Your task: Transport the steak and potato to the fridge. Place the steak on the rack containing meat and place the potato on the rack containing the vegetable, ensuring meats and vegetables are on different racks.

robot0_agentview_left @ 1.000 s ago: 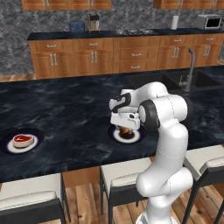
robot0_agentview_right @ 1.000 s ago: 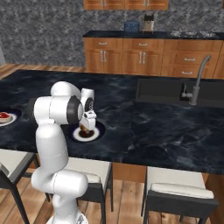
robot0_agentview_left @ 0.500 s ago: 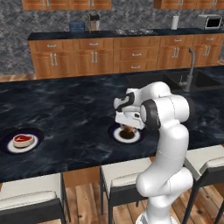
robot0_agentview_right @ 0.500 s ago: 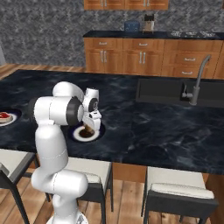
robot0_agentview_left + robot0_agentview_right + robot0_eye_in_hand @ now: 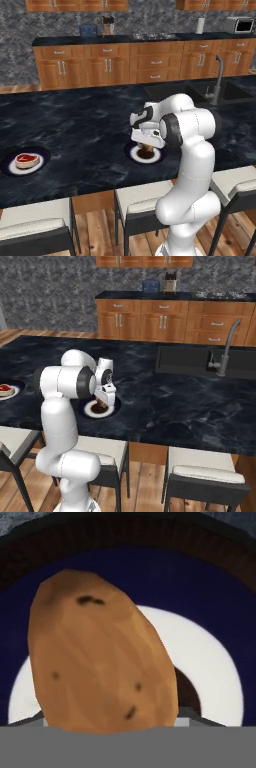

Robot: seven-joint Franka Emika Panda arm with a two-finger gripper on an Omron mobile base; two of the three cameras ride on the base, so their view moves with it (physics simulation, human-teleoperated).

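1. Potato (image 5: 100, 657) is sitting between the fingers, just above its white plate (image 5: 156, 156) on the near side of the bench (image 5: 75, 130); I judge it held, though the fingers (image 5: 145, 148) are hidden behind it.
2. Potato is looking firm, light and matte, not slippery; gripping across its narrow middle is likely the safest hold.
3. Steak (image 5: 27, 160) is lying on the far-left plate.
4. Compared with a second ago, the hand is rising slightly off the plate.

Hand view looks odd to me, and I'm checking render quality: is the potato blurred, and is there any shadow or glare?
Hand view: the potato looms large, edges slightly soft, matte, no glare; no clear shadow falls on the white plate beside it. Left base view: the steak is small and coarse.
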